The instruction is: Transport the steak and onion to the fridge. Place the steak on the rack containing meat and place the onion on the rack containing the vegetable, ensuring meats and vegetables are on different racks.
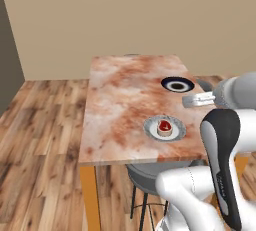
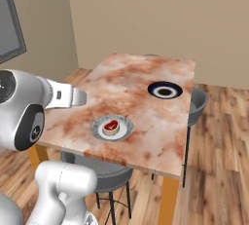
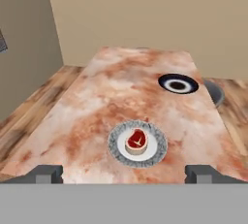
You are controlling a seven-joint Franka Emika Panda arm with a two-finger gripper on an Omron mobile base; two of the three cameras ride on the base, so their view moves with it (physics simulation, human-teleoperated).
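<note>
Steak [image 3: 136, 141] on a round speckled plate [image 3: 114, 149], near the marbled table's [image 3: 97, 102] front edge.
Gripper [image 3: 124, 173] spread wide, empty; a dark-rimmed dish [image 3: 178, 84] sits well apart.

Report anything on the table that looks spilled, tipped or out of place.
Nothing stands out. The steak sits upright, centred on its grey-rimmed plate, and the dark-rimmed plate lies flat farther along the table. No spills or damage show.
</note>
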